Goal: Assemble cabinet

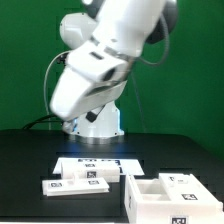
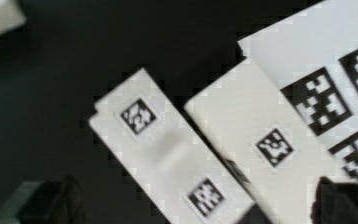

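The cabinet's white box (image 1: 165, 192), with open inner compartments and marker tags, stands on the black table at the exterior view's right. Two flat white cabinet panels (image 1: 76, 182) lie side by side at the exterior view's left. In the wrist view they show as one narrow panel (image 2: 163, 150) with two tags and a second panel (image 2: 243, 125) with one tag. My gripper (image 2: 197, 206) hangs above these panels, open and empty. Its dark fingers (image 2: 51, 203) stand wide apart at the frame's edge. In the exterior view the gripper is in sight in front of the arm's base.
The marker board (image 1: 100, 163) lies flat behind the panels, and also shows in the wrist view (image 2: 327, 70) with large tags. The big white arm (image 1: 100, 65) rises over the table's middle. The table (image 1: 20, 170) is black.
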You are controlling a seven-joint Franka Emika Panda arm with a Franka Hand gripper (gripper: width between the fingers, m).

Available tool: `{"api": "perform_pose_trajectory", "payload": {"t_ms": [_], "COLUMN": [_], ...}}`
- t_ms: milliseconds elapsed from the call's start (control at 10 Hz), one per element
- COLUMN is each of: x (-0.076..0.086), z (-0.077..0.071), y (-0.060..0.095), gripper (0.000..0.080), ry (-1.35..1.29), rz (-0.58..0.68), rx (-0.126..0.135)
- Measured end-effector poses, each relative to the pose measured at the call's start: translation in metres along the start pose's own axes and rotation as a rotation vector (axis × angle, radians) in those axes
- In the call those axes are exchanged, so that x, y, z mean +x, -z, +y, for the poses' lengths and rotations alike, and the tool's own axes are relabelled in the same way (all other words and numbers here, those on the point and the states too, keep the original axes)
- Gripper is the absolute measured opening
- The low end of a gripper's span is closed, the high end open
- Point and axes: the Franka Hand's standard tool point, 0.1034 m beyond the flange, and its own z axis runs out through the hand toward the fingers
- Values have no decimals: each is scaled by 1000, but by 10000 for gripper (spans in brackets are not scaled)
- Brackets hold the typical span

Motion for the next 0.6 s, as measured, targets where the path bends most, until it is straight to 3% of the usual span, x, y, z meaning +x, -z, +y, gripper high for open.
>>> {"api": "perform_pose_trajectory", "payload": {"t_ms": [600], "x": [3], "z": [-2], "y": [-1], "gripper": [649], "ry": [-391], "rz": [-4], "rx": [5]}}
